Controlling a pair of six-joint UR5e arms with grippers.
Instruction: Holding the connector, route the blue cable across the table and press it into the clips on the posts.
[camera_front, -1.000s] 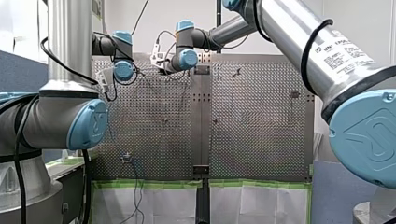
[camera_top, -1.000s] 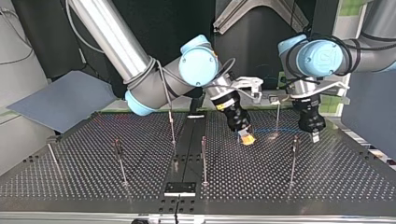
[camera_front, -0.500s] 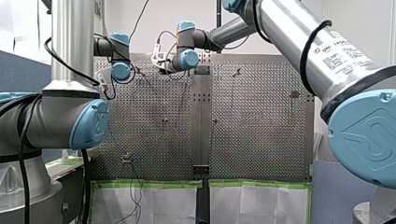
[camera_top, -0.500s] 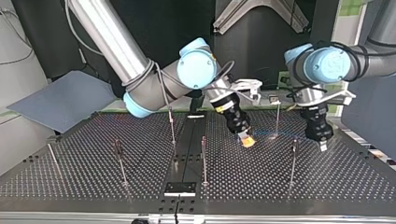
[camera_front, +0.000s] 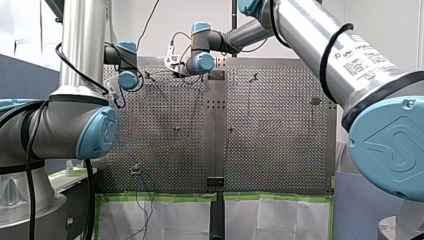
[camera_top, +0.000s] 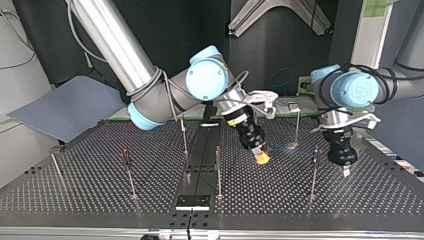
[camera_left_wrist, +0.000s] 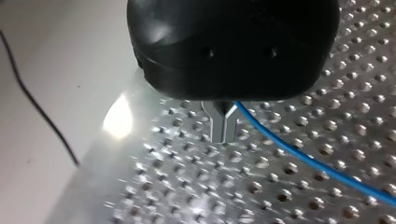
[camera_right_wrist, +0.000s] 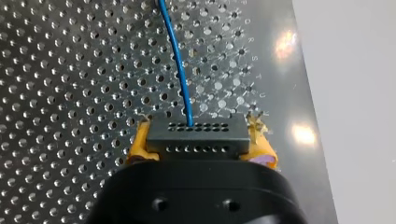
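One connector (camera_right_wrist: 196, 133) fills right gripper (camera_right_wrist: 199, 142) (yellow-padded) and left gripper (camera_left_wrist: 224, 128) pinches one blue cable (camera_left_wrist: 299, 155).

Dark perforated metal table (camera_top: 80, 195): 2 panels joined by a plain centre strip (camera_top: 199, 155). 6 thin upright metal posts (camera_top: 218, 172) stand on it (top view count). Small black rectangular plate (camera_top: 192, 202) sits at the strip's near end.

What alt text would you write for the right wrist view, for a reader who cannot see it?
My right gripper, yellow-padded, clamps a black connector by its ends. A blue cable leaves the connector's pinhole face and runs away over the perforated table.
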